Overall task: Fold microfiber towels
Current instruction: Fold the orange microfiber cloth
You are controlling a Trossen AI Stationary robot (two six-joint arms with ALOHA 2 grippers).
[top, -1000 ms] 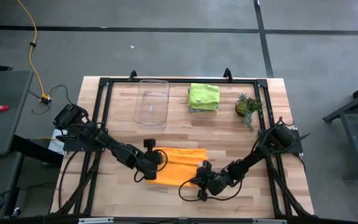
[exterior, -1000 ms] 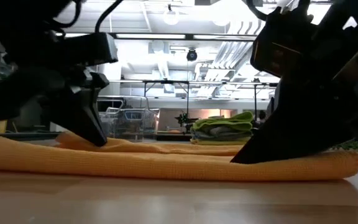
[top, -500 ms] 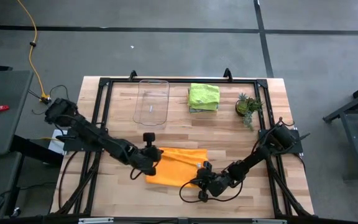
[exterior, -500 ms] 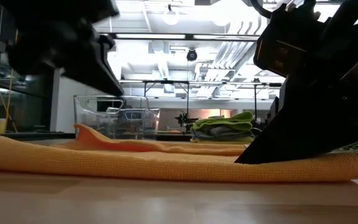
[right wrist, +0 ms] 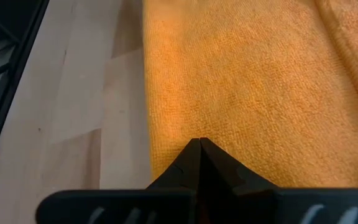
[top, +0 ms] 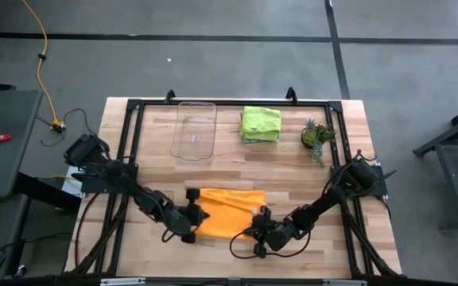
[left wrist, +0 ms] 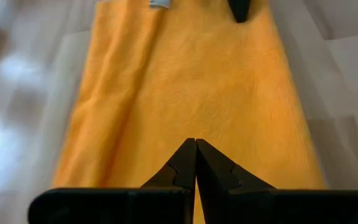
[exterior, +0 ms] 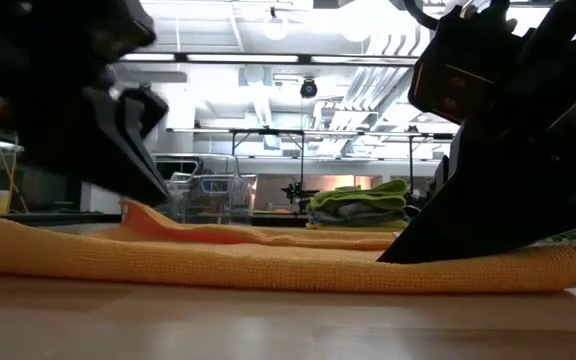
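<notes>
Orange towel point(top: 227, 211) is pinned flat on the surface point(top: 293, 163) by the right point(top: 258, 225) hand only, pressed together.

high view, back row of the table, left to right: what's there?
clear plastic tray → stack of folded towels, lime green on top → small potted plant

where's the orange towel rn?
High view: orange towel lies at the table's near centre, between the shut left gripper and the shut right gripper.
</notes>
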